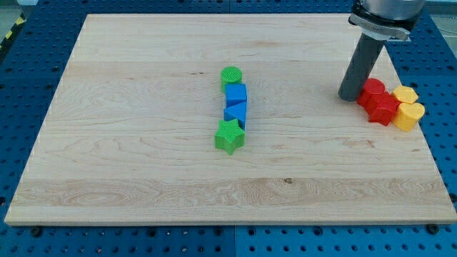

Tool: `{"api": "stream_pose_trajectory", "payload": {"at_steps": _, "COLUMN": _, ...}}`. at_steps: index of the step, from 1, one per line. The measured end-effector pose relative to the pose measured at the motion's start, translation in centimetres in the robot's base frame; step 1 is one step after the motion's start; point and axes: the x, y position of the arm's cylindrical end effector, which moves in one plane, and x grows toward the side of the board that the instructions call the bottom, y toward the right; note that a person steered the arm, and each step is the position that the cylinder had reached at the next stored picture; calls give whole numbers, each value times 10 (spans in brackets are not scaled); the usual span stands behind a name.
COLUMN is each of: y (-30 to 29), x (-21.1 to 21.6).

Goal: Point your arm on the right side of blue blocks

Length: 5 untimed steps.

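My tip [350, 96] rests on the wooden board [143, 143] at the frame's upper right, just beside 2 red blocks [378, 101] and 2 yellow blocks [408, 108], well right of the centre column: green cylinder [230, 76], blue cube [236, 94], blue triangular block [236, 113], green star [229, 136]

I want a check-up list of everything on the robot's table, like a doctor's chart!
Surface: wooden board on a blue pegboard bench.
Job's things: blue cube and blue triangular block, lined up in a column mid-board.
Clutter: green round block above them, green star below; two red blocks and two yellow blocks at the view's right.
Grippers: none; my tip rests just left of the red blocks, far right of the blue ones.
Cables: nothing seen.
Surroundings: yellow-black tape at the view's top left.
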Motion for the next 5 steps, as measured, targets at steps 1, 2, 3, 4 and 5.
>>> {"api": "stream_pose_trajectory", "payload": {"at_steps": 1, "y": 0, "x": 2}}
{"api": "stream_pose_trajectory", "payload": {"at_steps": 2, "y": -14, "x": 2}}
{"api": "stream_pose_trajectory", "payload": {"at_steps": 3, "y": -80, "x": -3}}
{"api": "stream_pose_trajectory", "payload": {"at_steps": 4, "y": -120, "x": -13}}
{"api": "stream_pose_trajectory", "payload": {"at_steps": 5, "y": -124, "x": -4}}
